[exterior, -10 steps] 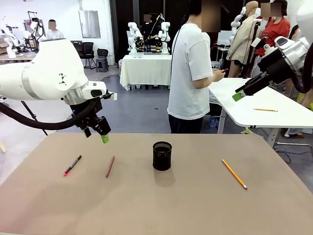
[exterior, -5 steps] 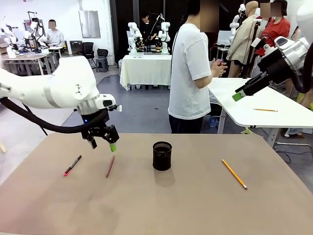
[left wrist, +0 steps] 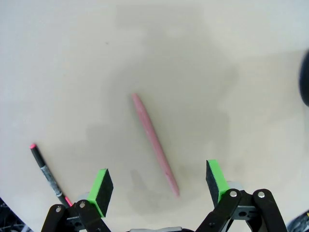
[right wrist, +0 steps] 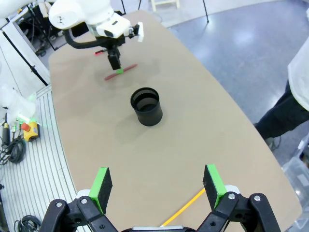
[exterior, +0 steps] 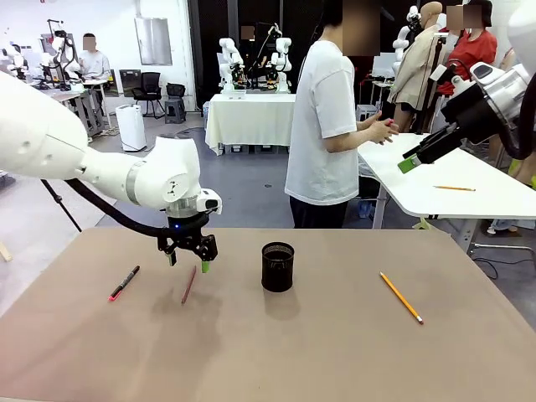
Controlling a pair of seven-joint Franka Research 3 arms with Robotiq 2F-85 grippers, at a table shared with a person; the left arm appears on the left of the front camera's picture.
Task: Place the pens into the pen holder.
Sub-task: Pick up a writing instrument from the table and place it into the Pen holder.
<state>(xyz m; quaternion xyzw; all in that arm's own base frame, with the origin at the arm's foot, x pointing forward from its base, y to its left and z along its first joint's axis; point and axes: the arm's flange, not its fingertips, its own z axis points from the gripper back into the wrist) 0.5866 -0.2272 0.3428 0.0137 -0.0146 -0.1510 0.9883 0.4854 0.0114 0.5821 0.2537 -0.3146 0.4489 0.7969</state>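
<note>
The left gripper hangs low over the tan table, its green-padded jaws wide apart and holding nothing, just above the far end of the dark red-brown pen. Seen from the left wrist, the left gripper straddles that red-brown pen, which runs from 11 o'clock to 5 o'clock, its near end lying between the two pads and touching neither.

The black mesh pen holder stands upright near the middle of the table. The red-brown pen lies flat at its 9 o'clock, and the black pen with pink-red ends lies farther out the same way, well apart from the cup. The yellow-orange pencil lies flat at the holder's 4 o'clock.

The right gripper is held high at the holder's 2 o'clock, beyond the table's far right edge, jaws likewise spread and empty. From the right wrist, the right gripper looks down on the holder at 12 o'clock and the pencil near the bottom edge.

A person in a white T-shirt stands at the far side.
</note>
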